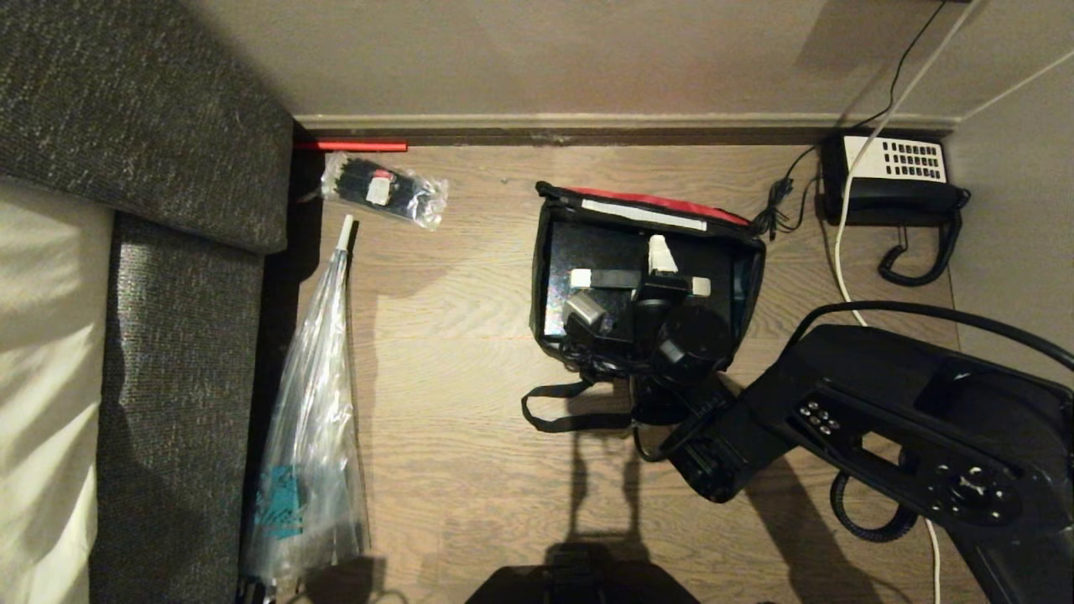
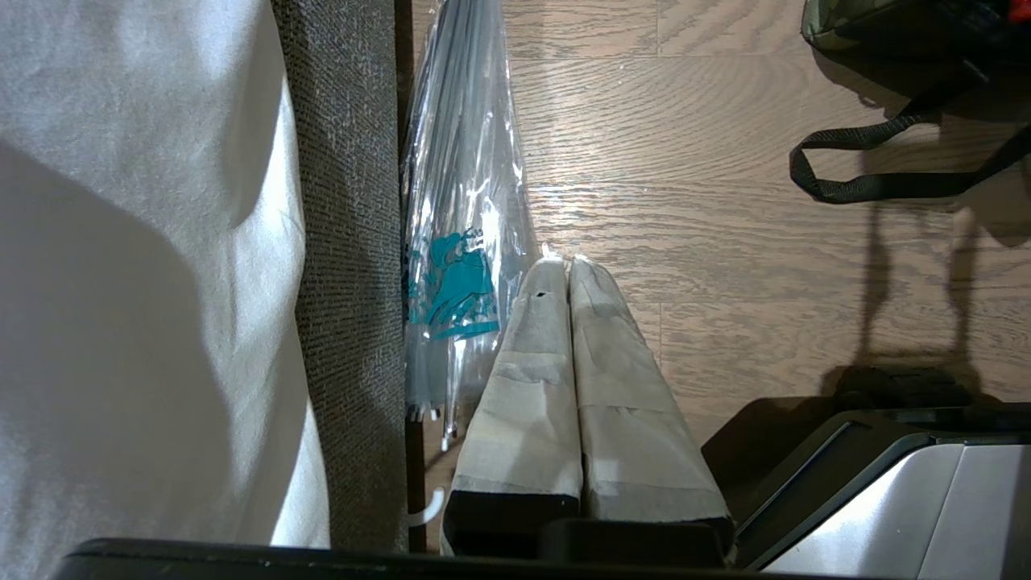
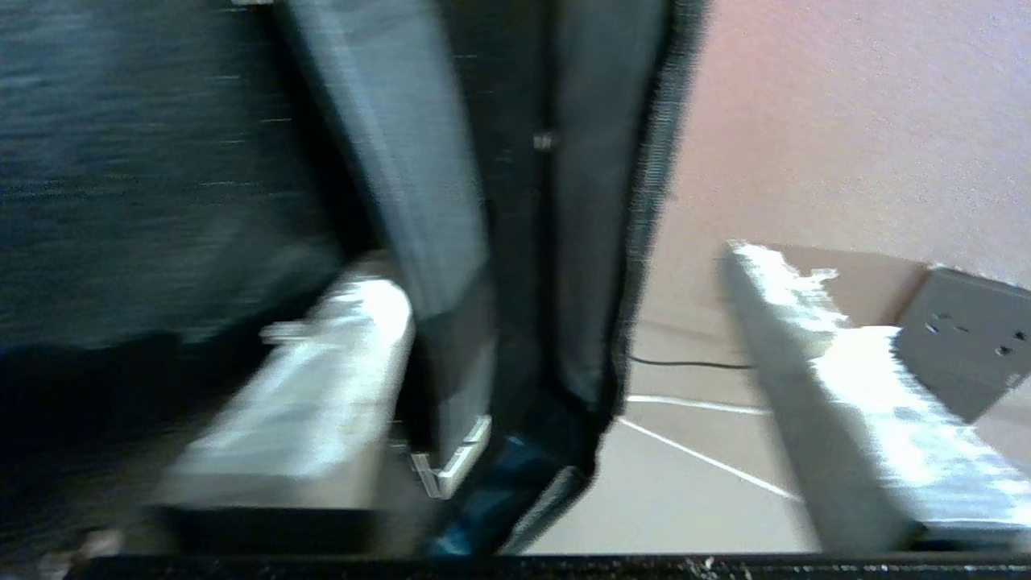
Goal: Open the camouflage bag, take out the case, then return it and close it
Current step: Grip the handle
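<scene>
The camouflage bag point(image 1: 646, 277) sits open on the wood floor point(image 1: 470, 352), near the wall. Its red lid edge point(image 1: 654, 201) is on the far side. The case point(image 1: 587, 277), shiny and black, lies inside the bag.

From the head view, the right claw point(image 1: 663, 267) is reaching down into the bag, over the case. Its two pale fingers point(image 1: 661, 252) point different ways, with a gap between them. The right wrist view shows this up close, which the head view cannot. One finger point(image 3: 322, 403) is inside the bag, next to the dark case, and the other finger point(image 3: 846, 387) is past the case's handle. The case's handle point(image 3: 596, 242) stands between the two fingers, so the claw is spread wide around it. I cannot tell if the fingers touch the handle.

Only the left wrist view shows the left claw point(image 2: 570, 270). Its fingers are pressed together and hold nothing. It hangs high beside the sofa point(image 2: 346, 242), well away from the bag. A clear plastic umbrella point(image 2: 459, 242) lies just beside it.

The head view alone shows a telephone point(image 1: 894, 180) by the wall and a small plastic packet point(image 1: 386, 189).
</scene>
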Tool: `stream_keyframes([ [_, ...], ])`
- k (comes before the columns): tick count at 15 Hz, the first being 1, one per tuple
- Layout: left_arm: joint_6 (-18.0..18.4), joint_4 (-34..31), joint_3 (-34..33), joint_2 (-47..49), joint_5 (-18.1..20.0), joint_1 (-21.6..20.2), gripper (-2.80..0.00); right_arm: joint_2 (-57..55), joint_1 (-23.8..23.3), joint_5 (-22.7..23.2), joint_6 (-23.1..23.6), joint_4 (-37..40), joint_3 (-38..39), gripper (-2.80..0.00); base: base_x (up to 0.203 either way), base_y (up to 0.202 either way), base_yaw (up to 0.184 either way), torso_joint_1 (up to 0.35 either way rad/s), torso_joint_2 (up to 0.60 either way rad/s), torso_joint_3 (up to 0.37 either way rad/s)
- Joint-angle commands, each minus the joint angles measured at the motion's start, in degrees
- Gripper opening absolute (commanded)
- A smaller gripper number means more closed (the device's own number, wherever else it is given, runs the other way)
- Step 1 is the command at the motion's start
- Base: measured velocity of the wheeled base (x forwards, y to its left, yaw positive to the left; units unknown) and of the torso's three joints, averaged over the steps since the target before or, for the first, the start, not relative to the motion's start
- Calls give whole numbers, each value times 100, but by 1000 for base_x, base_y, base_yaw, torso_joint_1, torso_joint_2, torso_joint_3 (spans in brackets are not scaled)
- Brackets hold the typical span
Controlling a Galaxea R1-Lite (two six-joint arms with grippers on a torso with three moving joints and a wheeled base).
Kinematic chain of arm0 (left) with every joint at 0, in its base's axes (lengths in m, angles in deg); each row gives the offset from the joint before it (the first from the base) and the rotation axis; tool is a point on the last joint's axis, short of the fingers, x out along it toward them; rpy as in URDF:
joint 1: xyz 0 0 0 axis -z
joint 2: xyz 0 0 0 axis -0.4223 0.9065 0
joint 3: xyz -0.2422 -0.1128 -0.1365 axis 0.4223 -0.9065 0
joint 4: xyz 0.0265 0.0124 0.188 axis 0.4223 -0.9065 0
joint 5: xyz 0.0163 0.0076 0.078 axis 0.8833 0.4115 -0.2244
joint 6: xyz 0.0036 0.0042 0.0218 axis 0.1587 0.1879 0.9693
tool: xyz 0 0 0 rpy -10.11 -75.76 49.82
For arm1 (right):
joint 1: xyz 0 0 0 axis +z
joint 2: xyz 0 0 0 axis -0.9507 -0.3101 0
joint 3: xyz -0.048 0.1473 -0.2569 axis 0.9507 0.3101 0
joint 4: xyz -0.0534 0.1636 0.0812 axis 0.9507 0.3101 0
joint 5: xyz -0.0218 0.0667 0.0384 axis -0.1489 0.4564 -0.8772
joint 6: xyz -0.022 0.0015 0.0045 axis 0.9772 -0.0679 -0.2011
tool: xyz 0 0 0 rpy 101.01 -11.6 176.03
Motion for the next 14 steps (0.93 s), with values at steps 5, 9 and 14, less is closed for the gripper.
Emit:
stream_keyframes([
  [5,3,0,-9,7,0,0,-280,-203,-1,-79,29,-71,31,-280,0,0,0,0,0,0],
  [9,3,0,-9,7,0,0,-280,-203,-1,-87,-14,-71,-22,-280,0,0,0,0,0,0],
  [14,3,0,-9,7,0,0,-280,420,-1,-108,42,-71,210,-280,0,0,0,0,0,0],
])
